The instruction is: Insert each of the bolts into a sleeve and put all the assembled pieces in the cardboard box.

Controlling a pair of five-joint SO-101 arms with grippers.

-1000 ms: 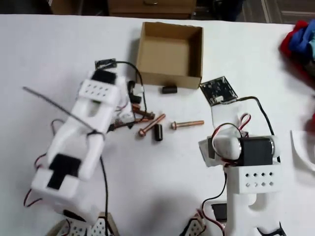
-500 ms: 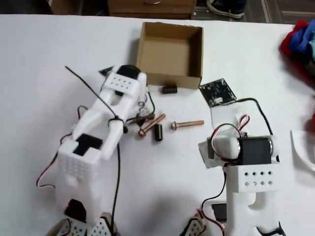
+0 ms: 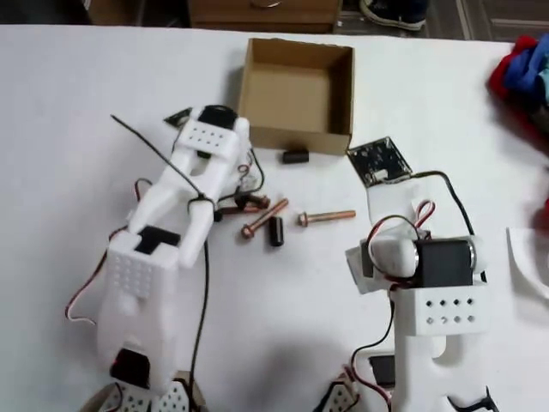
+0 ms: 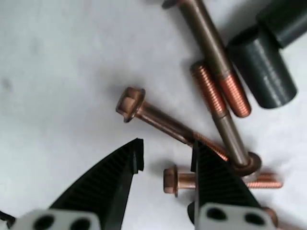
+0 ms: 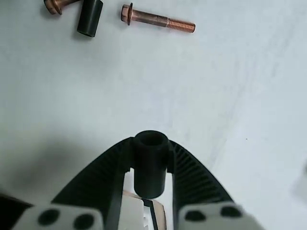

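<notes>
no text, label, number or sign can be read anywhere here.
</notes>
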